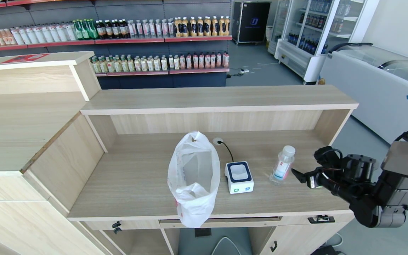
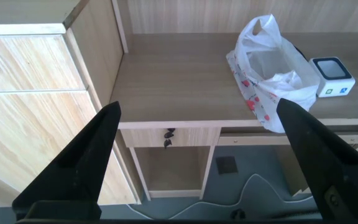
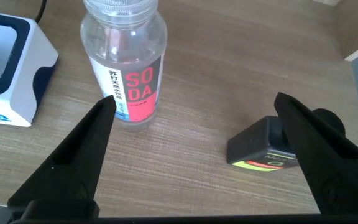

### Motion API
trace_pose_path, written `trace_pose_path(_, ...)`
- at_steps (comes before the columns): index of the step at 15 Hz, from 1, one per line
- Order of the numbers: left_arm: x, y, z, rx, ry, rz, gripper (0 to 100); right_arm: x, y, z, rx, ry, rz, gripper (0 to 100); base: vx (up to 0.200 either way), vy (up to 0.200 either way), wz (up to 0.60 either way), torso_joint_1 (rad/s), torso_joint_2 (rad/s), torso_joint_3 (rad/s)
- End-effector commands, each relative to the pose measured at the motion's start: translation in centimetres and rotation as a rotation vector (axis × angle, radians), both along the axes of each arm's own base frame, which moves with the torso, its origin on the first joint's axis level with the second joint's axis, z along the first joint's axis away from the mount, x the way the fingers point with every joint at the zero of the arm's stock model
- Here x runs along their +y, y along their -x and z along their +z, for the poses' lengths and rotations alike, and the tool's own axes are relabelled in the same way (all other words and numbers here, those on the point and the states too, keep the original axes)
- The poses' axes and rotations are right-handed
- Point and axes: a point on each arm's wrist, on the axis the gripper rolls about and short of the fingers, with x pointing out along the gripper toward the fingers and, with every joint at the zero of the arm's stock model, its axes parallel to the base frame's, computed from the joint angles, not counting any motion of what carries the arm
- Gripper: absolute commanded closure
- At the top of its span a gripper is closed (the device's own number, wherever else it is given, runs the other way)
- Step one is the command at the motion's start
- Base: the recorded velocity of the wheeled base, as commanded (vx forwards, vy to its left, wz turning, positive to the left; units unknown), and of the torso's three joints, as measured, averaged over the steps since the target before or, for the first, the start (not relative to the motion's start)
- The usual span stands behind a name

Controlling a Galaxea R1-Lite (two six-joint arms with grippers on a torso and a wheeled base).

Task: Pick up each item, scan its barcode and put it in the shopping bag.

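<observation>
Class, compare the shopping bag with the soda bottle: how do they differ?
The shopping bag is white and crumpled; the soda bottle is clear and rigid. The bag gapes open; the bottle is capped. The bag is left of the scanner, the bottle right. Both stand upright on the counter.

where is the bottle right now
In the head view the bottle stands upright on the counter's right part, between the scanner and the right gripper.

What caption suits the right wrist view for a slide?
Open right gripper facing a clear plastic bottle beside a white boxy scanner on a wooden counter.
</observation>
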Motion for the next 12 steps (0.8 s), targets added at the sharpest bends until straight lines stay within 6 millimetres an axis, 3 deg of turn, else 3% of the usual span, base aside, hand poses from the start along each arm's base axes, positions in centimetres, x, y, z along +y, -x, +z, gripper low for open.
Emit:
trace_pose_path(1,0.0,0.0,0.0,0.000,0.002,0.000,0,0.5,-0.4,-1.0,0.014,-0.002,0.021,0,0.000,0.000,0.00,0.000,0.00,0.000)
trace_pose_path(4,0.0,0.0,0.0,0.000,0.002,0.000,0,1.6,-1.5,-1.9,0.001,-0.001,0.053,0,0.000,0.000,0.00,0.000,0.00,0.000)
trace_pose_path(12,0.0,0.0,0.0,0.000,0.002,0.000,0,2.1,-3.6,-3.5,-0.017,-0.007,0.092,0,0.000,0.000,0.00,0.000,0.00,0.000)
